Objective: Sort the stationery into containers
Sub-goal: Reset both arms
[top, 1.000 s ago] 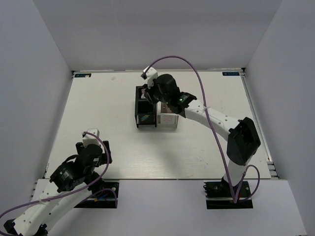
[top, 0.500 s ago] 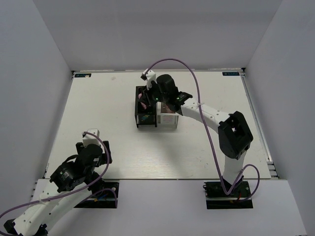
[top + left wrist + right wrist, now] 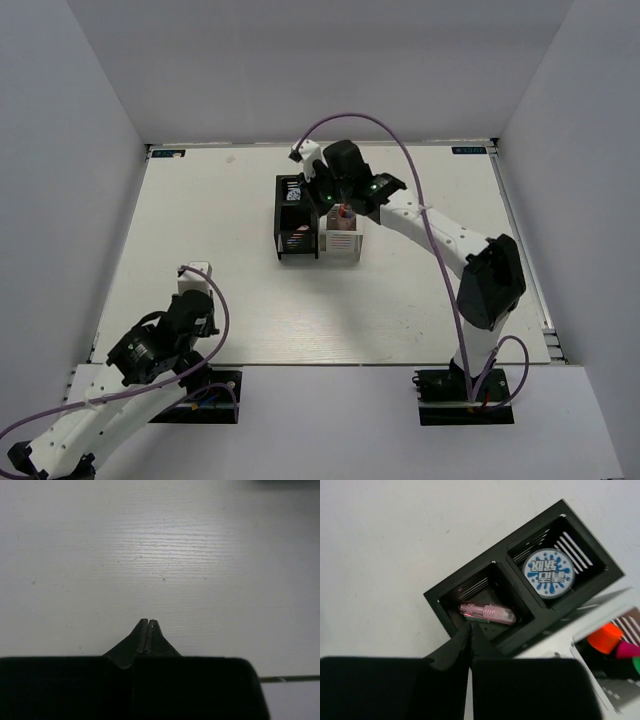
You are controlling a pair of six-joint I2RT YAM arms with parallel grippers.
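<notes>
Overhead view: a pale, faintly wood-grained table [image 3: 200, 250] is filling the floor of a plain white enclosure, with a back wall [image 3: 300, 70] and two side walls rising from its edges. Small blue labels [image 3: 168, 153] are sitting at its two far corners. Light is glaring off the tabletop in the left wrist view.

The black box [image 3: 460, 573] and the white box [image 3: 555, 642] are standing side by side, touching, toward the far middle of the table. The blue-white tape roll [image 3: 549, 573] is lying flat in one compartment of the black box. The pink tube [image 3: 487, 612] is lying on its side in the other. Highlighters [image 3: 604, 636] with orange, pink and green caps are standing caps-up in one compartment of the white box.

I am holding my right gripper [image 3: 470, 632] above the black box, its fingers pressed together on nothing. A purple cable [image 3: 400, 150] is arching over that arm. I am keeping my left gripper [image 3: 148, 625] near the front left edge, over bare table, with fingertips together and empty.
</notes>
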